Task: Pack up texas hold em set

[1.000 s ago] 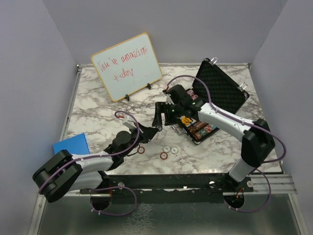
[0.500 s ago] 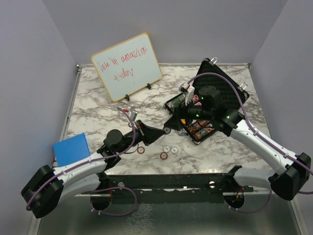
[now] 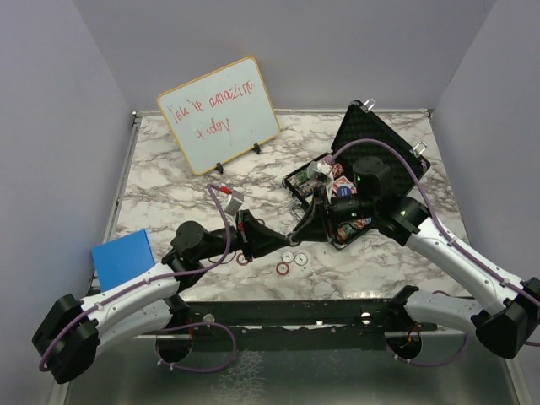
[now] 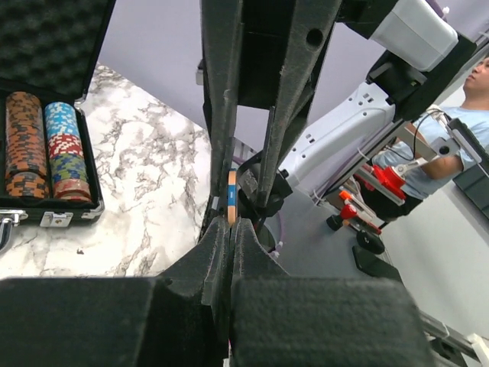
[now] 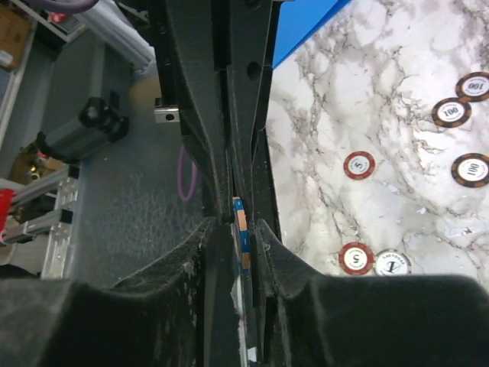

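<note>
Now: one chip pinched at table centre, both arms tip to tip.
On the marble table you have the open briefcase at 2 o'clock, lid up, chip rows in its tray. Left gripper: fingers together, clamped on an orange-and-blue poker chip held edge-on. Right gripper faces it, fingers either side of that chip; you cannot tell whether they press it. Loose chips lie flat at 6 o'clock, near the fingertips.
</note>
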Robot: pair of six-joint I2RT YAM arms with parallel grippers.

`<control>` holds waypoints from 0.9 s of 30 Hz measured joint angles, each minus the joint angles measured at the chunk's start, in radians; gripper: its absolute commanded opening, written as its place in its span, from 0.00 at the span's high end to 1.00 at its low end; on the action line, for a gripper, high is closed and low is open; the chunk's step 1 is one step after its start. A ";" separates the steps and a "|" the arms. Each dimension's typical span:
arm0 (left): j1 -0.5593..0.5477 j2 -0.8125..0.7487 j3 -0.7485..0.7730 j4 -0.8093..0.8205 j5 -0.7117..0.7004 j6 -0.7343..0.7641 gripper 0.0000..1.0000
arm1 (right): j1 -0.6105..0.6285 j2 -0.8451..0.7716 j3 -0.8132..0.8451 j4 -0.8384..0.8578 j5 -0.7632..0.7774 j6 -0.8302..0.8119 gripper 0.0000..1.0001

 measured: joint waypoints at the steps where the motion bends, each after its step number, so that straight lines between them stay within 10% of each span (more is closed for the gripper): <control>1: 0.000 0.000 0.002 -0.001 0.006 0.002 1.00 | 0.000 0.000 -0.001 0.000 -0.018 -0.006 0.84; 4: 0.000 0.000 0.003 0.000 0.023 0.005 0.97 | -0.001 0.000 -0.005 -0.002 -0.049 -0.022 1.00; 8: 0.000 -0.007 0.005 -0.010 0.020 0.012 0.39 | -0.003 0.000 -0.006 -0.003 -0.055 -0.029 1.00; 12: 0.001 -0.049 0.005 -0.107 -0.092 0.038 0.19 | -0.002 -0.001 -0.006 0.000 0.024 -0.018 1.00; 27: 0.003 -0.428 0.007 -0.753 -0.934 0.069 0.10 | -0.015 0.494 0.174 0.026 0.843 0.029 1.00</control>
